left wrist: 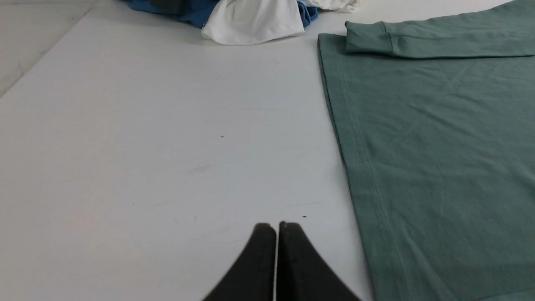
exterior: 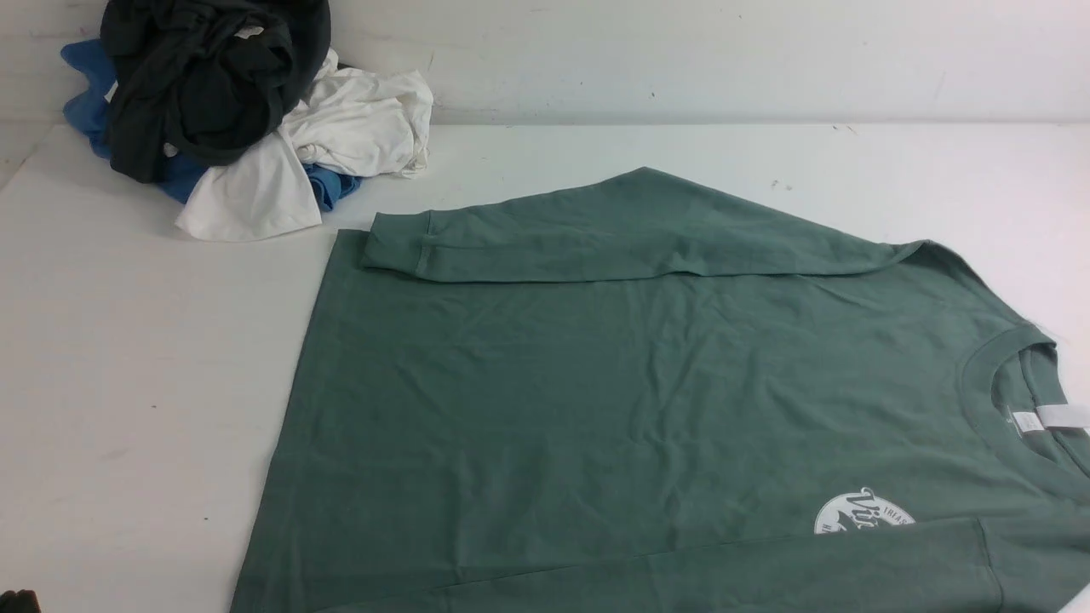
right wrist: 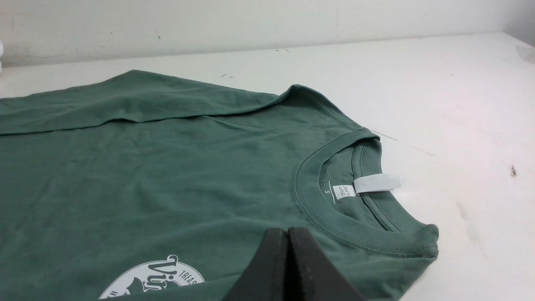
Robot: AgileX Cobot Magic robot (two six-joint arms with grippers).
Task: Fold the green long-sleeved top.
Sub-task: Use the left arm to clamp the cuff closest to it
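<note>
Evidently left end effector (left wrist: 276, 228) and right end effector (right wrist: 287, 232) are closed, empty — green top (exterior: 639, 383) lies flat.

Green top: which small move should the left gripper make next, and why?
Probably open the left gripper and bring it to the hem of the green top. It is shut over bare table beside that hem, and the far sleeve already lies folded across the body.

Bare table (exterior: 128, 383) left of green top (exterior: 596, 383); clothes pile (exterior: 238, 111) at far-left corner.
</note>
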